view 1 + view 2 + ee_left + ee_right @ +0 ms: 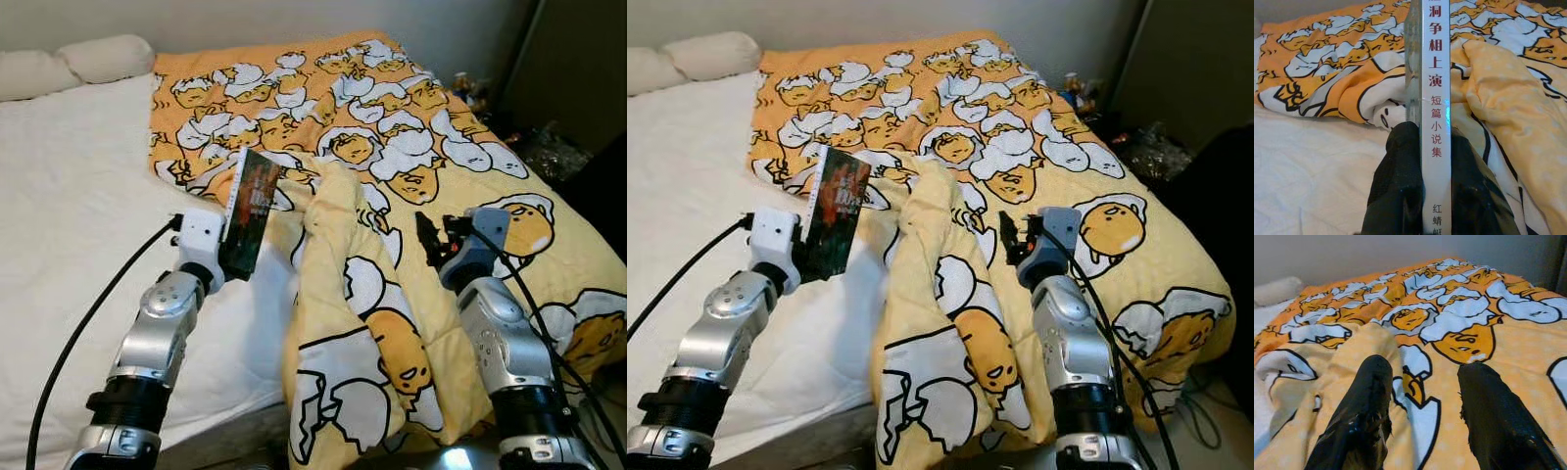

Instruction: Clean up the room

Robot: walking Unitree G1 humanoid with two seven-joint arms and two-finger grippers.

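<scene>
While hovering over the white-sheeted bed [69, 196], the left end effector [1436, 196] is pinching a thin, stiff, white-spined paperback book [250, 208] at its lower edge. It's looking light but slick, so gripping near the spine is seeming safest. The right end effector [1422, 416] is hanging spread above the soft orange-and-yellow cartoon-egg quilt [411, 166].

Book spine [1436, 98]: "争相上演 短篇小说集"

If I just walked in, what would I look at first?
Probably the bright orange blanket covered in cartoon eggs, spread over the bed and bunched up in a fold at the near edge. Next, the book that the left gripper holds upright above the white sheet. The right gripper hangs open over the blanket.
</scene>
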